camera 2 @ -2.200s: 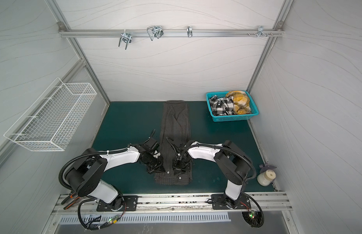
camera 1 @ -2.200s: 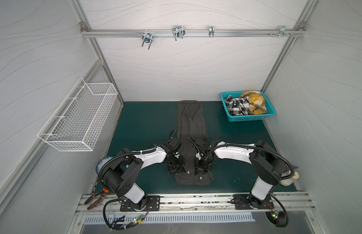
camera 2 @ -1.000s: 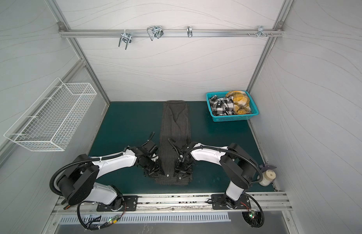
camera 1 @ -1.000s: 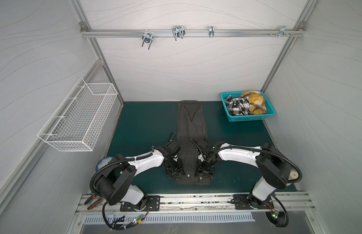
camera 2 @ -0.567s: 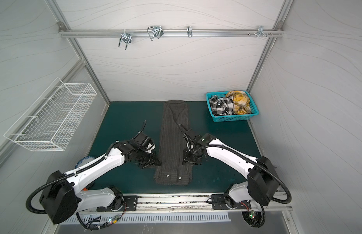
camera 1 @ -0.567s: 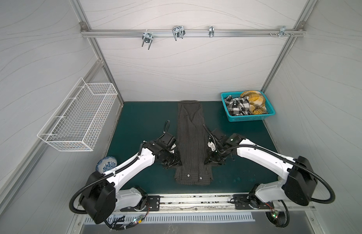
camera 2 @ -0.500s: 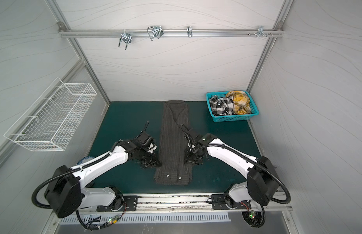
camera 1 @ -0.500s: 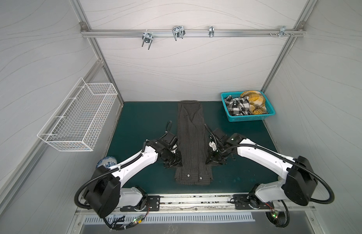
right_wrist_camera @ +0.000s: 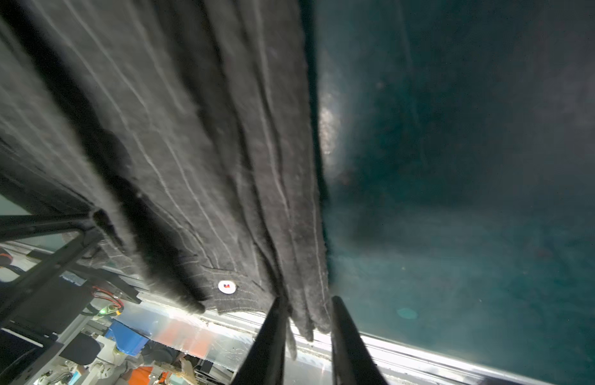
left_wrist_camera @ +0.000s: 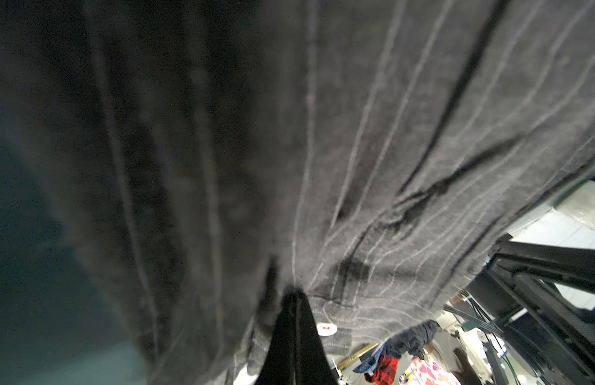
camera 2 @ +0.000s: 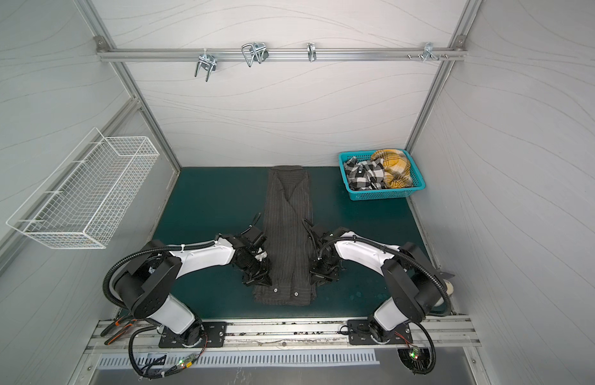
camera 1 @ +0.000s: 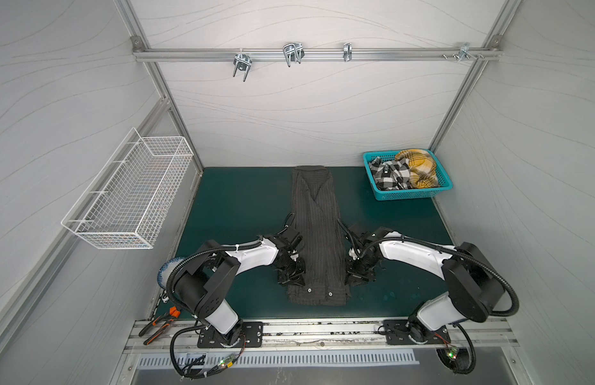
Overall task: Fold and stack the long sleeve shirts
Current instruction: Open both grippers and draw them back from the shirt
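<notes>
The left gripper point(left_wrist_camera: 294, 295) has its fingers pressed together on one long edge of the charcoal pinstripe shirt point(camera 1: 317, 233). The right gripper point(right_wrist_camera: 306, 303) clamps the thick folded opposite edge (only cloth parts its fingers). White walls point(camera 1: 289, 110) enclose a dark green mat point(camera 1: 242, 206). The shirt lies down its middle as a long narrow strip. A white wire basket point(camera 1: 129, 196) hangs on the left wall. A teal basket point(camera 1: 406, 195) in the far right corner holds the black-and-white plaid shirt point(camera 1: 389, 173) and the yellow plaid shirt point(camera 1: 417, 163). Two pale buttons point(camera 1: 309, 290) show near the strip's near end.
</notes>
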Robot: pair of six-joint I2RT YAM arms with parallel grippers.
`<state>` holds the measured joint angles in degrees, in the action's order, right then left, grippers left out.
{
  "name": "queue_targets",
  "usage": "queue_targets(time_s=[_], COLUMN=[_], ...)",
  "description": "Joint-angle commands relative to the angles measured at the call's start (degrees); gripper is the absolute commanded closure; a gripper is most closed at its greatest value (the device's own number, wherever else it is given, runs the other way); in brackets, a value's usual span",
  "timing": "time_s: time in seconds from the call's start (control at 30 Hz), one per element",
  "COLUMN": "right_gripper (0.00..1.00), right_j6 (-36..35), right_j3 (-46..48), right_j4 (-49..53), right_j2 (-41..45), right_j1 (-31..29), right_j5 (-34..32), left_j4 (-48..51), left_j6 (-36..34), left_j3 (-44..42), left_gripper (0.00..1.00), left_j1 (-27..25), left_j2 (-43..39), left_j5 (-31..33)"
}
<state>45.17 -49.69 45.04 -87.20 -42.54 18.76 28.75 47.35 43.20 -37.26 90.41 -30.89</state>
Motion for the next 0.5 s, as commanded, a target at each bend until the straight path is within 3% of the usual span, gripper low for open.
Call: queue_targets(time_s=[0.0,0.07,0.13,0.23,0.37,0.47], right_gripper=[0.57,0.40,0.33,0.25,0.23,0.27], right_j6=[-1.7,-2.5,-2.3,-1.4,0.8,-0.9], right_j3=[-4.0,-6.3,-7.7,-6.6,-0.7,1.9], right_j4=[5.4,7.9,9.5,7.3,0.7,-0.6], right_j2=[2.3,5.2,7.6,11.8,16.2,14.6], right_j1=[-0.9,-1.4,-1.6,-1.7,0.1,2.2], right_j5=[-4.5,-6.7,-8.9,-9.2,-4.2,2.0], left_j4=[1.2,5.4,10.4,14.0,12.8,11.5], left_j6=[0.2,-1.2,-3.1,-4.7,-5.1,-5.6], left_j3=[0.2,2.6,4.7,2.4,-5.7,-7.2], left_gripper=[0.76,0.61,0.49,0.41,0.40,0.38], left_j1=[-0.3,-0.1,0.2,4.0,14.6,15.5], left_j2=[-6.2,-13.5,-19.4,-24.2,-22.5,-19.5], left_j5=[0.5,3.4,9.6,15.1,2.3,0.6])
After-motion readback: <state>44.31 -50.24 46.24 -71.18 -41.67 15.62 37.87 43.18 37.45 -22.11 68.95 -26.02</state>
